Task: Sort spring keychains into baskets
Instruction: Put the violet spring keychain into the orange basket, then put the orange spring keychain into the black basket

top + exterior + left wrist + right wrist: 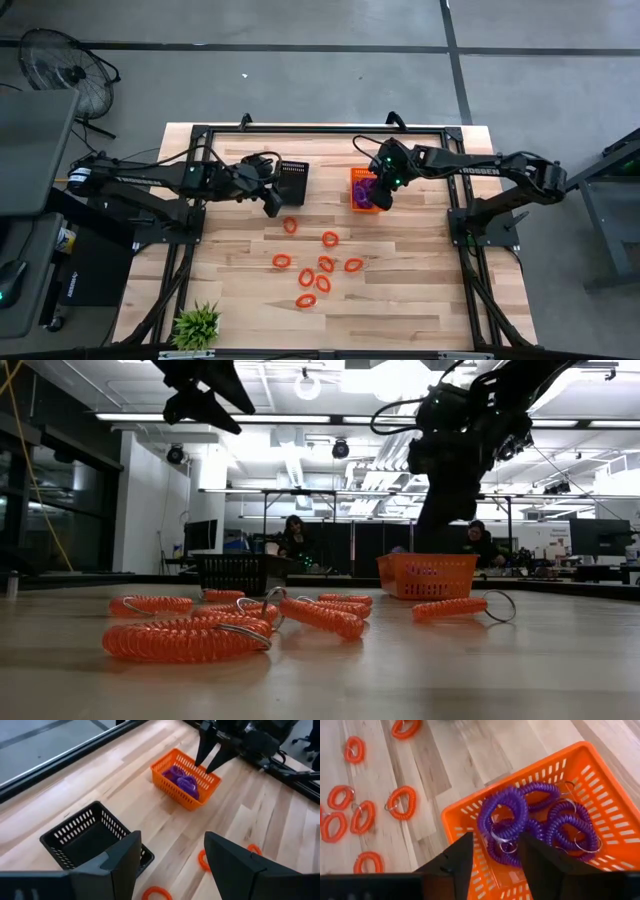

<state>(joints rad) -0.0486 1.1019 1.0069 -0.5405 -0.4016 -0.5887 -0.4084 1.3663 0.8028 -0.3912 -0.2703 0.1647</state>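
The right gripper (492, 865) hangs over the orange basket (600, 775), fingers apart and holding nothing; its wrist view shows the purple keychains (530, 822) heaped inside. The left gripper (172, 865), fingers partly open and empty, hovers near the black basket (75, 837), which only the left wrist view shows to be empty. From above, the orange keychains (318, 270) lie scattered on the table (420, 300), between and in front of the baskets.
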